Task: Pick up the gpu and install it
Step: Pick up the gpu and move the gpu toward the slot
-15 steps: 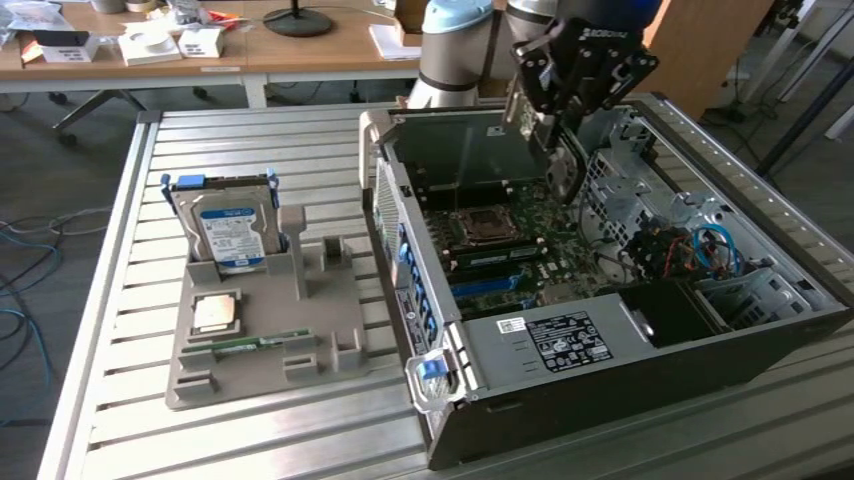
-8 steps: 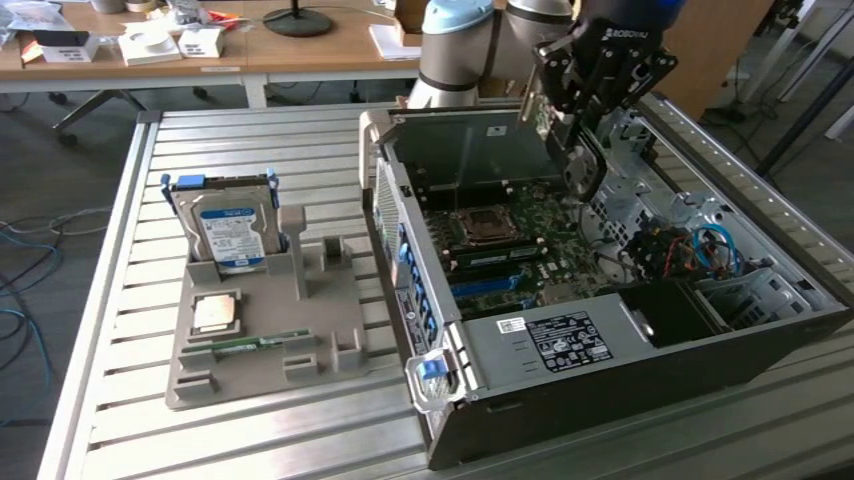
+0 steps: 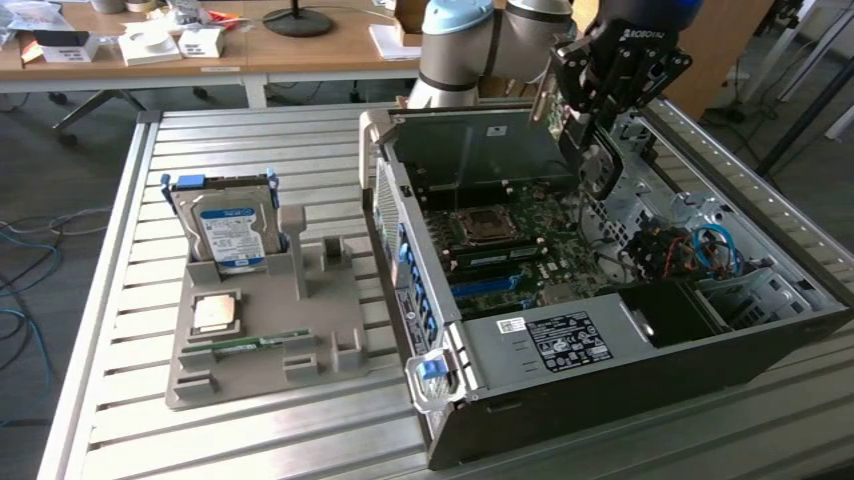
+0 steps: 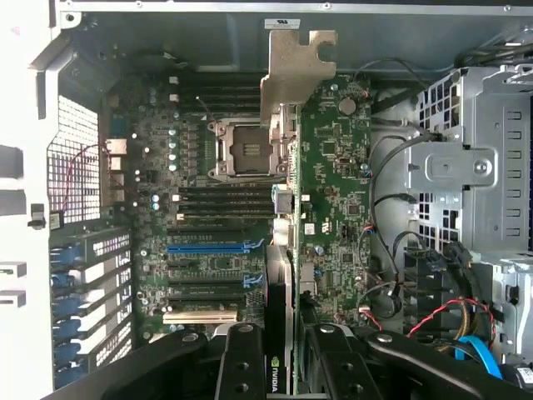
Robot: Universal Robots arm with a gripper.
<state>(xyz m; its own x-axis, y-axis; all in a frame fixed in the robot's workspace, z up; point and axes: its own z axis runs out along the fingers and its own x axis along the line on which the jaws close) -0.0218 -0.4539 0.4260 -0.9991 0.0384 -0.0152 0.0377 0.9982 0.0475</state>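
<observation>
Overhead, gripper (image 4: pixel 281 348) clamps gpu (image 4: pixel 283 275) above open computer case (image 3: pixel 534 345) on slatted metal table (image 3: pixel 267 430); wooden desk (image 3: pixel 307 50) behind.

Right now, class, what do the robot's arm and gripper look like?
The arm is silver-grey tubing with pale blue joint caps. The gripper is black, with white ROBOTIQ lettering on its body and jointed fingers with round pivot pins.
</observation>
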